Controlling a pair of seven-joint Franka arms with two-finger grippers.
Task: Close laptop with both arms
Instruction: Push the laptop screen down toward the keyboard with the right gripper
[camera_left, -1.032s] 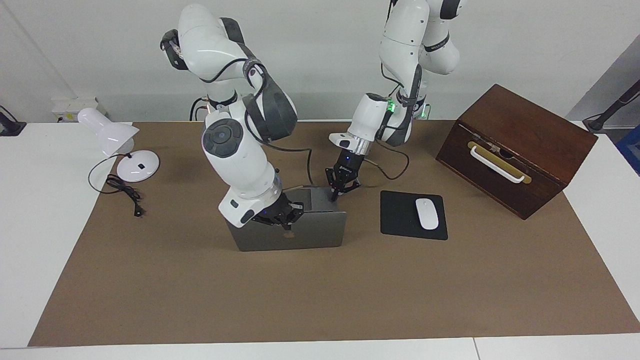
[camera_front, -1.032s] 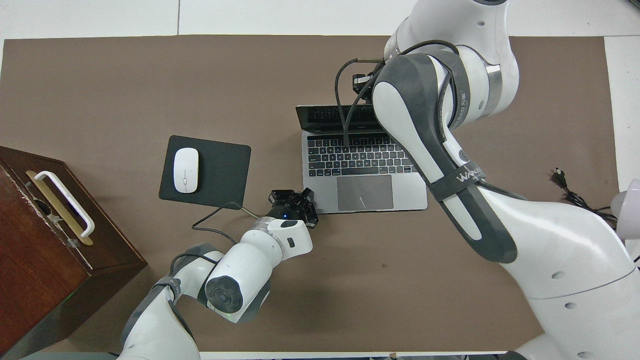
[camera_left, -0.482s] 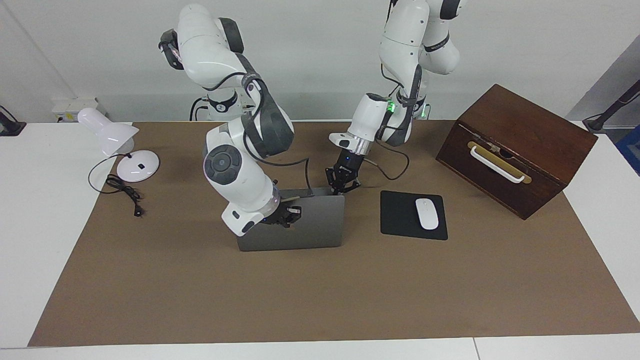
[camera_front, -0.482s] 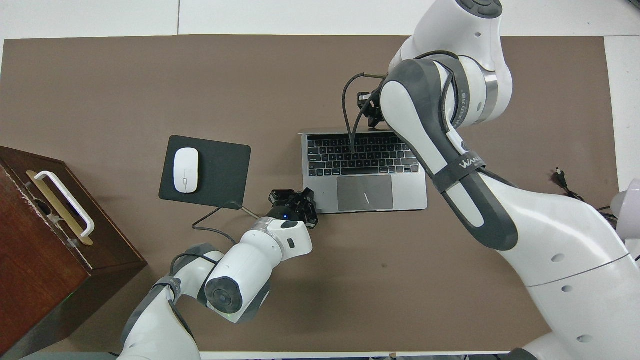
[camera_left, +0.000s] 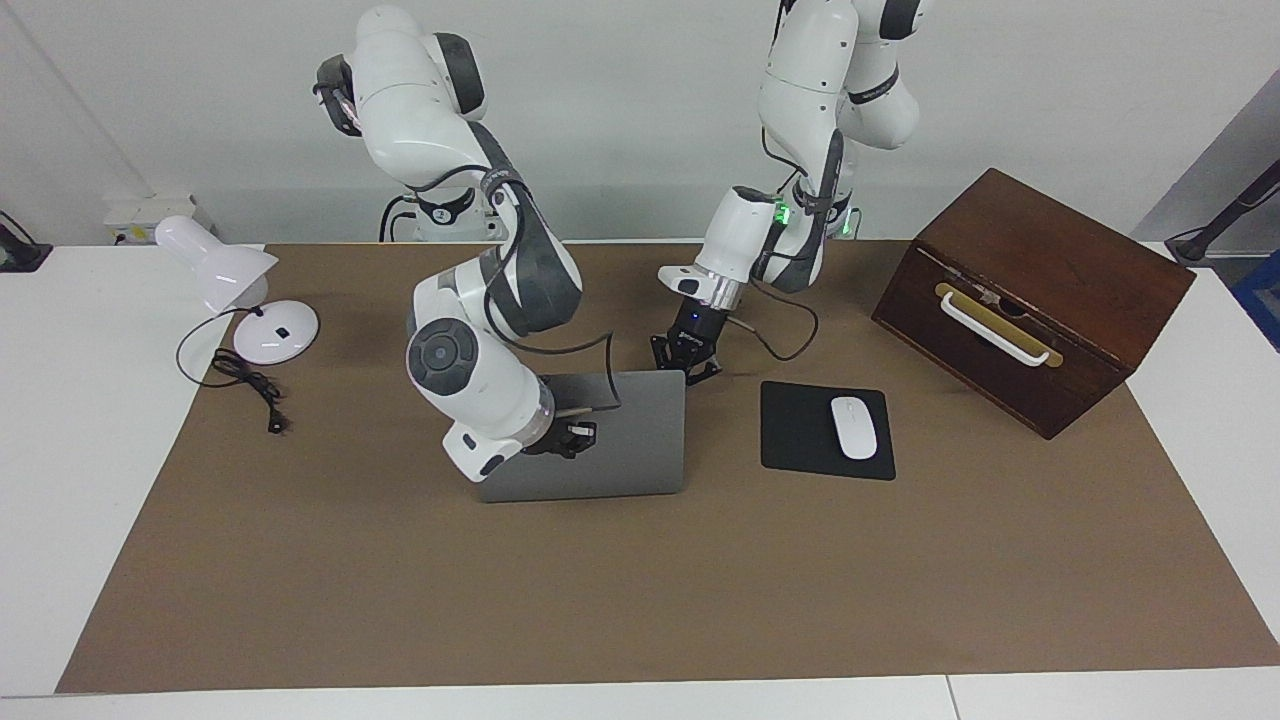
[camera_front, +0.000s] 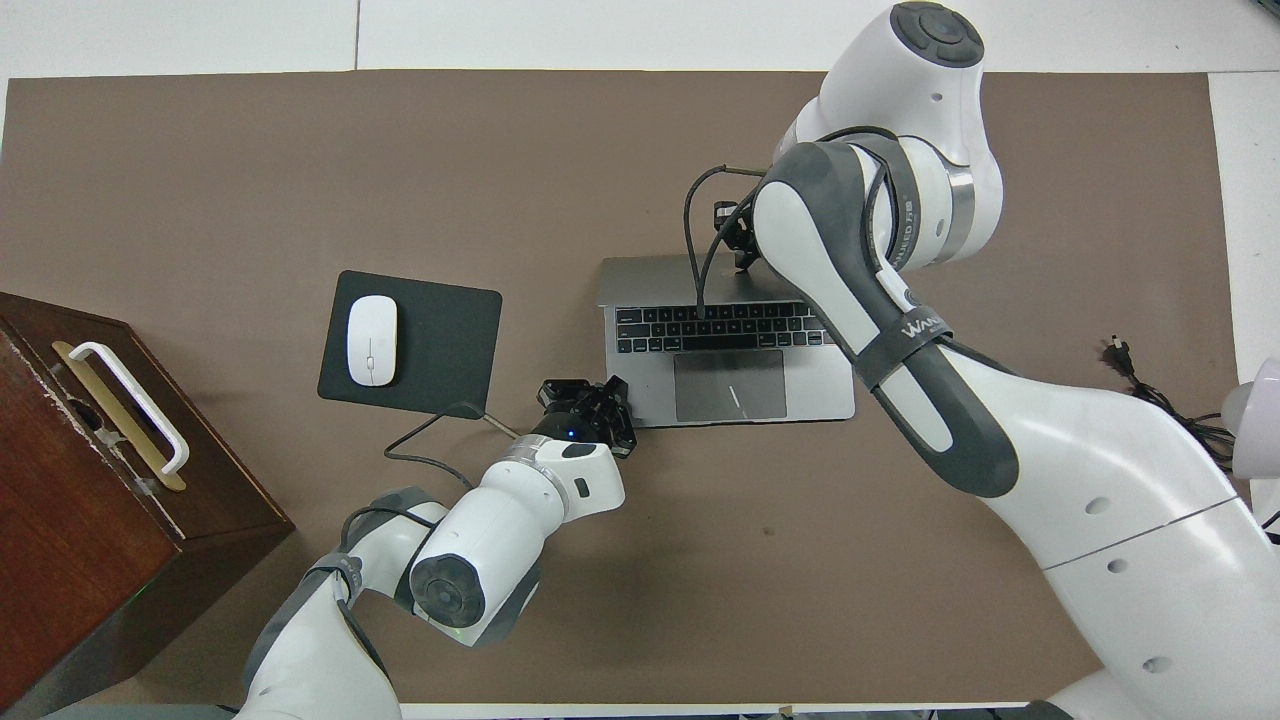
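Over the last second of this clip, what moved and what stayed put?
The right gripper, fingers shut, has pushed the laptop lid over toward the robots, so it now leans over the upper key rows and hides them. The right arm drew back with it. Nothing was gripped or released. The left gripper stayed shut at the base's corner nearest the left arm. The mouse, mouse pad, wooden box and lamp did not move.

The laptop (camera_left: 600, 440)'s lid tips further over its keyboard than a second ago, its grey back now broad in the centre of the facing view, and in the overhead view it hides the top key rows. The right gripper (camera_left: 568, 436), pressed against that lid, has drawn back and down with its arm's elbow
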